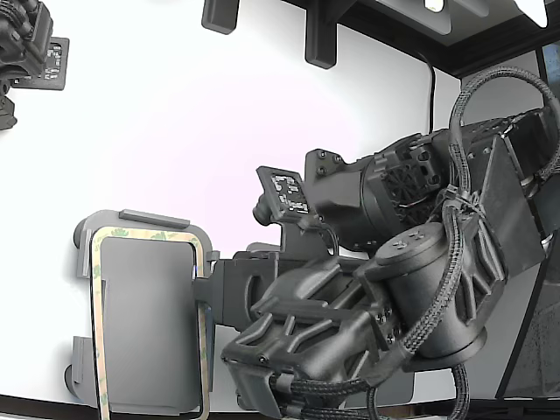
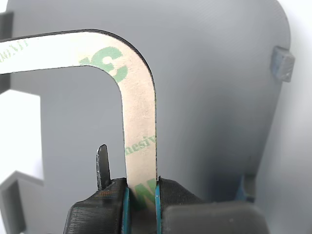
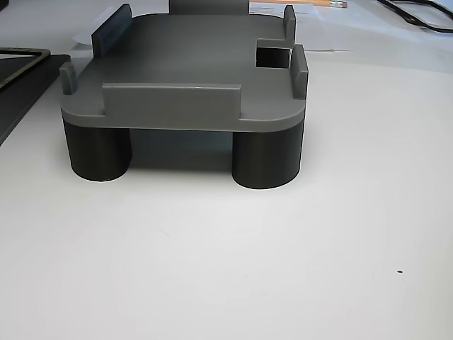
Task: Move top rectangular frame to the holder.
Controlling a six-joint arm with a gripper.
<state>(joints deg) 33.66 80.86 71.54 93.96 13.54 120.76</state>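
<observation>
While clamped: gripper point(image 2: 141, 197) on frame point(image 2: 139, 112)

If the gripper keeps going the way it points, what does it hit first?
Likely the light grey holder plate: the gripper, shut on the thin tan rectangular frame, faces it directly in the wrist view. How far off it is cannot be judged.

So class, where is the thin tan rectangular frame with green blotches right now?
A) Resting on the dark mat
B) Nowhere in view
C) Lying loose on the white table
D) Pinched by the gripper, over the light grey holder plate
D: in the wrist view the gripper clamps one side of the thin tan rectangular frame, with the light grey holder plate behind it.
</observation>
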